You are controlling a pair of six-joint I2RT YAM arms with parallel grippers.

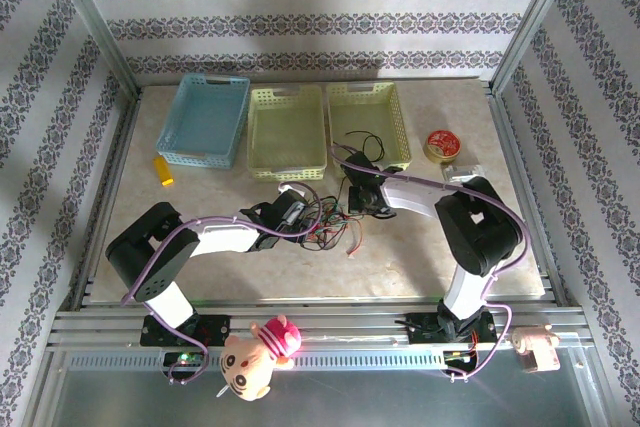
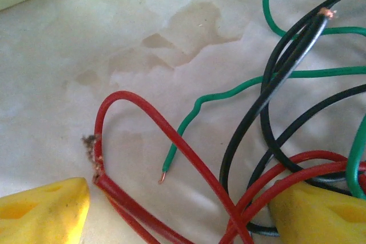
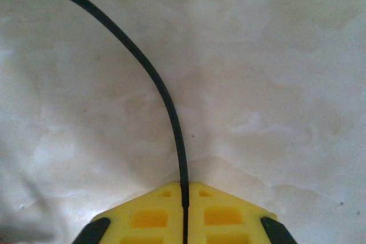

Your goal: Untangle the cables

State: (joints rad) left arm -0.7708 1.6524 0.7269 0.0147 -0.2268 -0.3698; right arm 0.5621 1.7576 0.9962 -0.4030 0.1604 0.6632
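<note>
The cables [image 1: 335,219] lie in a red, green and black tangle at the table's middle. My left gripper [image 1: 298,213] is at the tangle's left side. In the left wrist view it [image 2: 183,224] stands open, its yellow fingers [image 2: 43,212] wide apart low over the table. Red cable [image 2: 177,144] loops cross between them, a bare-tipped green cable [image 2: 229,91] ends just ahead, and black cable [image 2: 273,87] curves at the right. My right gripper [image 1: 362,197] is at the tangle's upper right. Its yellow pads [image 3: 151,215] are shut on a single black cable [image 3: 155,81] that arcs away to the upper left.
A blue basket [image 1: 205,119] and two pale yellow baskets [image 1: 287,132] [image 1: 368,119] line the back of the table. A round red spool [image 1: 441,144] sits at the right and a small yellow block [image 1: 162,170] at the left. Plush toys [image 1: 262,349] hang on the front rail.
</note>
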